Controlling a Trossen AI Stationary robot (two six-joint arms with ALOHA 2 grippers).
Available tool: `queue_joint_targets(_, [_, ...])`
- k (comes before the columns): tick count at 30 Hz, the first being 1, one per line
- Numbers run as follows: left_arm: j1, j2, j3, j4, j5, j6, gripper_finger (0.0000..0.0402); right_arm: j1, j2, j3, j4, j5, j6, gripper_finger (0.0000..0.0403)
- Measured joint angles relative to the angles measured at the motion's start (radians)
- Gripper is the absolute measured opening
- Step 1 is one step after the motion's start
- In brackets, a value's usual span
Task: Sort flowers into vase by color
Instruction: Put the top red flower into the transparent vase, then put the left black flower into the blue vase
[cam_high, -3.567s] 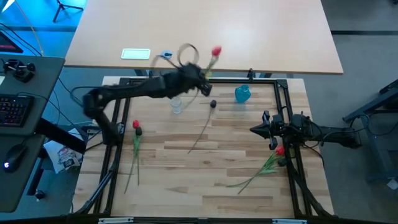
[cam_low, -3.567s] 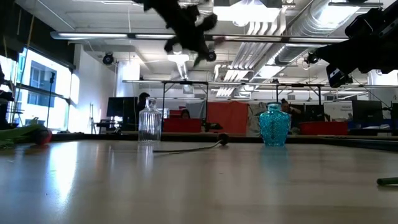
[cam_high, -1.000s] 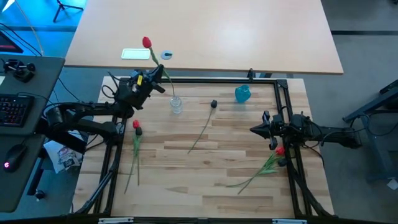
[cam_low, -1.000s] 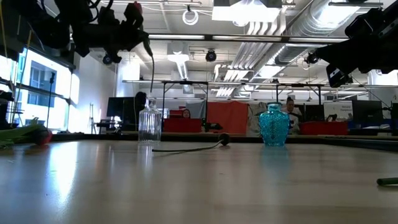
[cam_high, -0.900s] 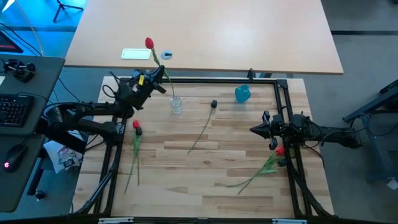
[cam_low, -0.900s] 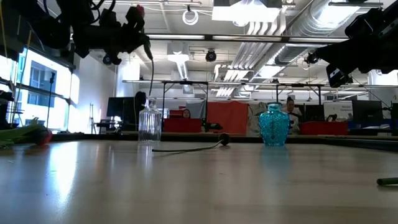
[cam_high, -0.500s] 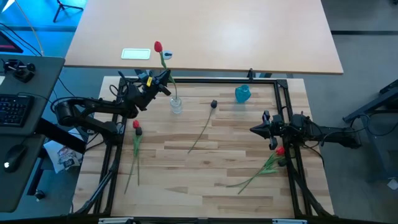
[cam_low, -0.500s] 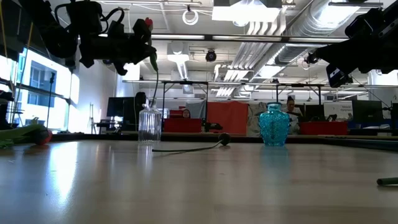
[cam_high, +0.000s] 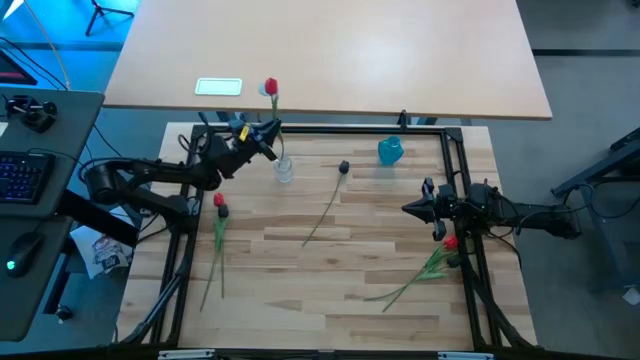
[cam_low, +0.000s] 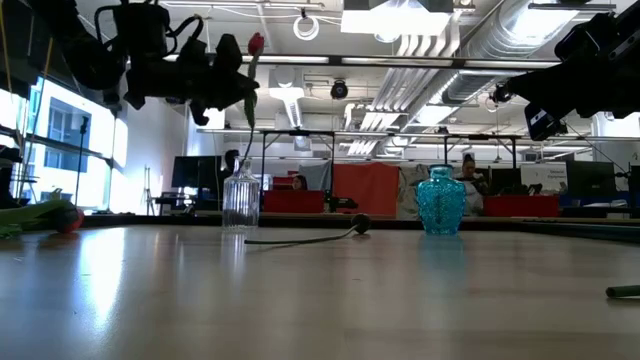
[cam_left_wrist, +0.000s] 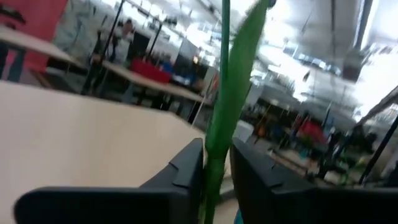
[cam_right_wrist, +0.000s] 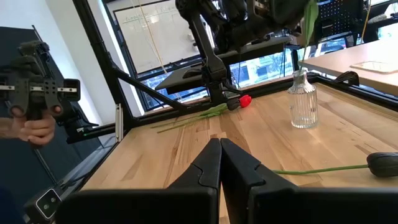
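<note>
high view: looking straight down on a wooden bench (cam_high: 330, 270) framed by black rails. the left gripper (cam_high: 262, 137) sits at the far left corner, opening around the green stem of a red flower (cam_high: 270, 88). the stem's long axis runs from the fingers down toward a clear glass vase (cam_high: 284, 168) just beside them, with the red head past the bench's far edge. a blue vase (cam_high: 390, 151) stands near the far right corner. a black-headed flower (cam_high: 343, 167) lies mid-bench between the vases. one red and one black flower (cam_high: 219, 207) lie along the left edge, and another red flower (cam_high: 449, 243) lies near the right edge. the right gripper (cam_high: 413, 209) waits at the right edge, well apart from both vases; the left arm is clearly the nearer one.

low view: the flower at the left gripper hangs nearly upright, its stem dropping to the clear vase's mouth; whether the tip is inside is hard to tell. the coming move looks like letting go of the stem.

left wrist view: the two dark fingers are loosening around the stem and a long green leaf (cam_left_wrist: 236, 93) between them.

right wrist view: the right fingers are pressed together with nothing between them. a person's hand (cam_right_wrist: 34, 127) holds a controller beyond the bench.

no readable writing or brand shows anywhere.
</note>
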Motion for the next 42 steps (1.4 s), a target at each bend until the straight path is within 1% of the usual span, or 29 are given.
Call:
queue_joint_targets(6, [-0.003,-0.085,0.000,-0.212,0.004,0.000,0.0121,0.000,0.000,0.000,0.000,0.000,0.000,0.0000])
queue_joint_targets(9, [-0.003,-0.149,0.000,-0.325,0.014,0.000,0.0144,0.000,0.000,0.000,0.000,0.000,0.000,0.0000])
queue_joint_targets(13, [-0.003,-0.259,0.000,-0.530,0.032,0.005,0.0168,0.000,0.000,0.000,0.000,0.000,0.000,0.0000])
queue_joint_targets(18, [-0.003,-0.427,0.000,-0.786,0.038,0.025,0.0176,0.000,0.000,0.000,0.000,0.000,0.000,0.0000])
queue_joint_targets(22, [-0.003,-0.558,0.000,-0.978,0.038,-0.021,0.0176,0.000,0.000,0.000,0.000,0.000,0.000,0.0000])
queue_joint_targets(25, [-0.009,-0.636,0.000,-1.096,0.039,-0.045,0.0176,0.000,0.000,0.000,0.000,0.000,0.000,0.0000])
queue_joint_targets(29, [-0.031,-0.711,0.003,-1.198,0.076,-0.084,0.0176,0.000,0.000,0.000,0.000,0.000,0.000,0.0000])
queue_joint_targets(31, [-0.048,-0.728,0.026,-1.274,0.087,-0.103,0.0176,0.000,0.000,0.000,0.000,0.000,0.000,0.0000])
queue_joint_targets(34, [-0.087,-0.724,0.098,-1.428,0.088,-0.098,0.0176,0.000,0.000,0.000,0.000,0.000,0.000,0.0000])
queue_joint_targets(39, [-0.165,-0.661,0.234,-1.654,0.073,-0.097,0.0176,0.000,0.000,0.000,0.000,0.000,0.000,0.0000])
queue_joint_targets(42, [-0.213,-0.603,0.295,-1.755,0.072,-0.151,0.0176,0.000,0.000,0.000,0.000,0.000,0.000,0.0000])
